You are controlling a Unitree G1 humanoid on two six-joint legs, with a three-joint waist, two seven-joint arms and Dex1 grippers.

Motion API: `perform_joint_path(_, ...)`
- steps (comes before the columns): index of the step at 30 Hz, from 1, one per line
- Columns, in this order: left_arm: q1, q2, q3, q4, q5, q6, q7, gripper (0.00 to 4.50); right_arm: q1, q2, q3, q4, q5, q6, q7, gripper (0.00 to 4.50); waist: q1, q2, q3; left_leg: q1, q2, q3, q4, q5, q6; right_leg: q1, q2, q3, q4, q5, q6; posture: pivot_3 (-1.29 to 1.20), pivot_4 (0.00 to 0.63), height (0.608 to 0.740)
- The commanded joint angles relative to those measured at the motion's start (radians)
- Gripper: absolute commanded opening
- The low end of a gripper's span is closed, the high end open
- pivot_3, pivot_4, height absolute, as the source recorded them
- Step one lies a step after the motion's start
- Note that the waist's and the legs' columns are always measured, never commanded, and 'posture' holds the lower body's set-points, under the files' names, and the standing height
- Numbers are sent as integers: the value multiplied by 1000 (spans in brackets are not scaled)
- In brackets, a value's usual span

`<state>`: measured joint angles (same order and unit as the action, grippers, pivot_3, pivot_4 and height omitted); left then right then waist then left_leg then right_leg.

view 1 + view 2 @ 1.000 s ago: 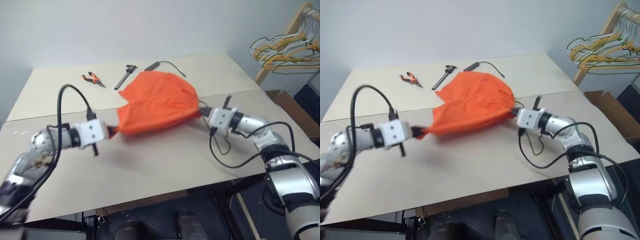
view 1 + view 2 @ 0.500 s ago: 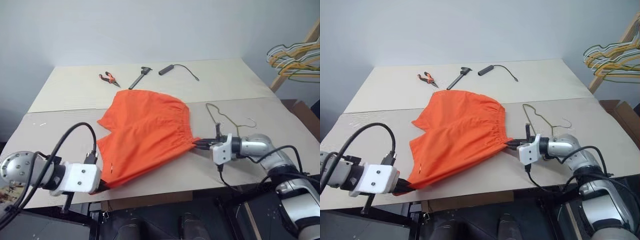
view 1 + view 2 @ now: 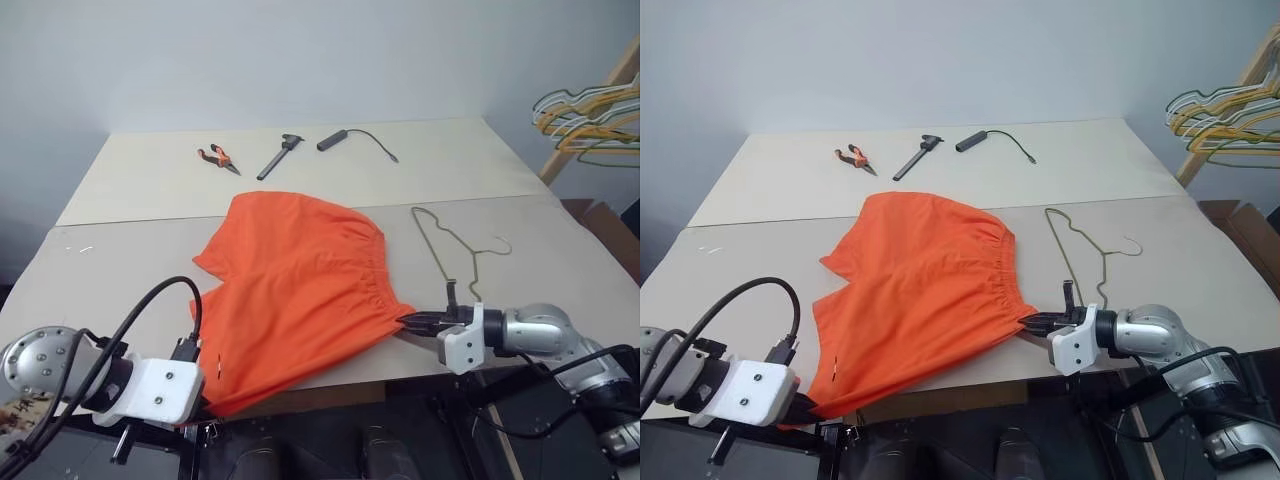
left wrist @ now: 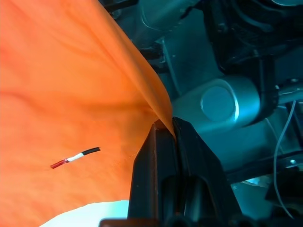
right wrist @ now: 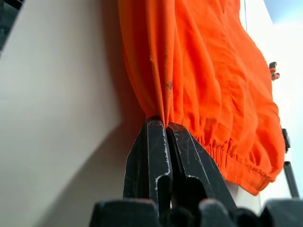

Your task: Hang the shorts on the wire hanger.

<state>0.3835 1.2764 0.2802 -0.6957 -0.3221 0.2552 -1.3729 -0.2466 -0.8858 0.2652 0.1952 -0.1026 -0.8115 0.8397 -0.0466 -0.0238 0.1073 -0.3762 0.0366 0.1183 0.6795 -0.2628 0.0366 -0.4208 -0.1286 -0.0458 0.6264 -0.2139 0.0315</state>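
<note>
The orange shorts [image 3: 300, 290] lie spread flat on the table, reaching to its near edge, with the gathered waistband on the right. My left gripper [image 3: 203, 400] is at the near edge, shut on the shorts' lower left corner; in the left wrist view the left gripper [image 4: 165, 124] pinches a fold of fabric. My right gripper [image 3: 410, 322] is shut on the waistband's near end, and the right wrist view shows the right gripper [image 5: 163, 124] clamping the fabric. The wire hanger [image 3: 450, 245] lies flat on the table just right of the shorts, apart from both grippers.
Orange-handled pliers [image 3: 217, 158], a black tool [image 3: 280, 155] and a black stick with a cable [image 3: 345, 137] lie along the table's far side. Coloured hangers [image 3: 590, 115] hang on a wooden rack at the far right. A seam crosses the table [image 3: 120, 250].
Both grippers have drawn back toward me with the shorts, dragging them from the table's middle to its near edge and uncovering the wire hanger. The camera view has also shifted.
</note>
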Motion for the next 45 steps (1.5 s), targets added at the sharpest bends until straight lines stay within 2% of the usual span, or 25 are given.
perform_joint_path(1,27,4,46,13,51,-65,-46,990,48,-55,-43,-100,79,55,40,1121,2,0,0,0,0,0,0,0,0,0,0,0,0,0,-1,-66,117,740)
perform_joint_path(7,11,-9,106,68,21,-97,-114,2971,137,-149,-97,-187,174,105,95,3223,5,0,1,0,0,0,0,-1,1,0,0,0,-1,-3,0,-56,115,740)
perform_joint_path(10,-68,-21,105,135,-29,-105,-126,3930,182,-173,-171,-235,265,236,95,4261,9,0,1,0,1,0,0,-1,1,0,0,0,0,-4,2,-50,113,740)
perform_joint_path(11,-113,-29,99,158,-62,-93,-122,4272,191,-179,-206,-259,319,332,90,4500,10,0,1,0,1,0,0,-1,1,0,0,0,0,-4,3,-49,111,740)
perform_joint_path(12,-171,-50,88,181,-97,-72,-96,4458,190,-184,-244,-275,368,436,78,4500,11,0,1,0,2,0,0,-1,1,0,0,0,0,-4,2,-49,110,740)
perform_joint_path(16,-415,-162,30,233,-267,122,60,4458,138,-176,-340,-318,430,905,-50,4500,15,0,1,-1,2,-1,1,-1,1,0,0,0,0,1,0,-61,104,740)
perform_joint_path(20,-574,-240,5,244,-447,324,172,4458,33,-140,-337,-334,434,1326,-168,4500,9,-1,0,-5,1,-1,1,-1,1,-2,1,-1,-1,4,3,-75,99,740)
perform_joint_path(24,-618,-257,-25,235,-481,366,176,4458,-93,-109,-270,-291,381,1688,-253,4500,-2,-1,0,-6,0,-2,1,-1,1,-3,1,0,-1,4,3,-81,97,740)
perform_joint_path(26,-636,-263,-42,237,-483,367,172,4458,-134,-90,-237,-257,353,1769,-274,4500,-1,-1,0,-7,-1,-2,1,-1,1,-3,1,-1,-2,4,3,-82,96,740)
perform_joint_path(33,-679,-292,-84,247,-478,369,182,4458,-231,-11,-158,-99,321,1838,-243,4500,0,-1,0,-8,-2,-2,1,-1,1,-3,1,-1,-3,4,3,-88,90,740)
perform_joint_path(36,-668,-292,-83,246,-472,361,175,4500,-244,-7,-126,-56,305,1832,-221,3902,0,-2,0,-8,-1,-2,1,-1,1,-2,1,-1,-3,4,3,-83,89,740)
perform_joint_path(45,-648,-293,-72,235,-469,349,180,4500,-251,0,-157,-5,307,1892,-201,932,5,-4,-1,-8,-2,-4,3,-2,2,0,1,-1,-3,5,4,-84,84,740)
